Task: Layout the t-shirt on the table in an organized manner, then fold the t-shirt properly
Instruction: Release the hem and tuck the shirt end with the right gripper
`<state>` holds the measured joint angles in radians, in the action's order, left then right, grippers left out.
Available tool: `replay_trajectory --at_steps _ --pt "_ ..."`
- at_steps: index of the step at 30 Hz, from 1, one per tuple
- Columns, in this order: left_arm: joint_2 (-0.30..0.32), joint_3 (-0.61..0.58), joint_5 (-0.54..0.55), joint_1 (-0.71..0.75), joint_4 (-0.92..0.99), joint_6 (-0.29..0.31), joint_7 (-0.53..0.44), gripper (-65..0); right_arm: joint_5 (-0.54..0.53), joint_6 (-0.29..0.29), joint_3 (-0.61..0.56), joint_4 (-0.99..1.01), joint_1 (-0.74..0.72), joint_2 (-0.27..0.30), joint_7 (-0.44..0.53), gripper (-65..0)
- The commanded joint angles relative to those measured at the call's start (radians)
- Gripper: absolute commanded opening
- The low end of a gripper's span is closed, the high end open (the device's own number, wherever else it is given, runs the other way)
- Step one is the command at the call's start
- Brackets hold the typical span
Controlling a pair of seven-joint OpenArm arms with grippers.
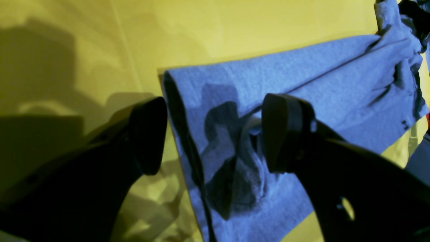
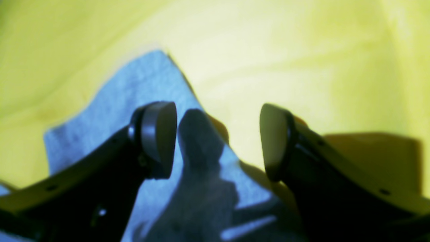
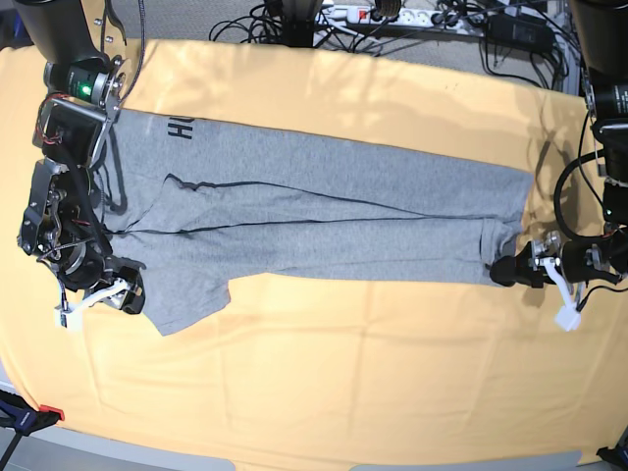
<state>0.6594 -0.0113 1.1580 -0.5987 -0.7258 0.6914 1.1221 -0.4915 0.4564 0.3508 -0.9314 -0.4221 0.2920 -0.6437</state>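
Observation:
The grey t-shirt (image 3: 324, 216) lies stretched lengthwise across the table (image 3: 324, 383), folded into a long band, with black lettering (image 3: 179, 128) at its far left end. At the shirt's near left corner sits my right gripper (image 3: 98, 302), open. In the right wrist view that gripper (image 2: 216, 141) straddles the edge of the shirt (image 2: 141, 87), holding nothing. My left gripper (image 3: 538, 280) is at the shirt's right end, open. In the left wrist view it (image 1: 215, 134) spans a folded edge of the shirt (image 1: 302, 77), one finger over cloth and one over the table (image 1: 84, 50).
Cables and a power strip (image 3: 392, 15) run along the table's far edge. A small red object (image 3: 49, 412) sits at the near left corner. The shirt's right end (image 1: 403, 67) is bunched and wrinkled.

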Motion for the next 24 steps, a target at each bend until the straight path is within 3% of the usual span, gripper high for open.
replay_trajectory --at_steps 1,4,9,12,14,18,21,24 --pt "0.019 0.008 0.021 -0.027 -0.014 0.007 -0.016 -20.5 -0.002 -0.004 0.002 0.011 -0.027 0.013 0.014 -24.3" --pt "0.019 0.008 0.03 -0.028 -0.013 0.007 -0.016 -20.5 -0.057 0.018 0.002 0.068 -0.027 0.012 0.016 -24.3" --pt "0.019 0.008 0.051 -0.028 -0.014 0.007 -0.016 -20.5 -0.167 0.236 0.002 0.086 -0.027 -0.006 -0.137 -24.3" --pt "0.019 0.008 0.059 -0.028 -0.013 0.007 -0.017 -20.5 -0.163 0.242 0.002 0.086 -0.038 -0.015 -0.154 -25.1" --pt "0.019 0.008 0.058 -0.028 -0.013 0.007 -0.018 -20.5 -0.163 0.242 0.002 0.086 -0.057 -0.011 -0.154 -32.3" --pt "0.019 0.008 0.058 -0.027 -0.014 0.007 -0.019 -20.5 -0.164 0.242 0.002 0.085 -0.121 0.011 -0.155 -62.5" --pt "0.019 0.008 0.058 -0.028 -0.013 0.007 -0.021 -20.5 -0.165 0.242 0.002 0.067 -0.171 0.025 -0.175 -65.0" --pt "0.019 0.008 0.059 -0.028 -0.014 0.007 -0.028 -20.5 -0.237 0.242 0.002 0.036 -0.208 0.027 -0.276 -65.0"
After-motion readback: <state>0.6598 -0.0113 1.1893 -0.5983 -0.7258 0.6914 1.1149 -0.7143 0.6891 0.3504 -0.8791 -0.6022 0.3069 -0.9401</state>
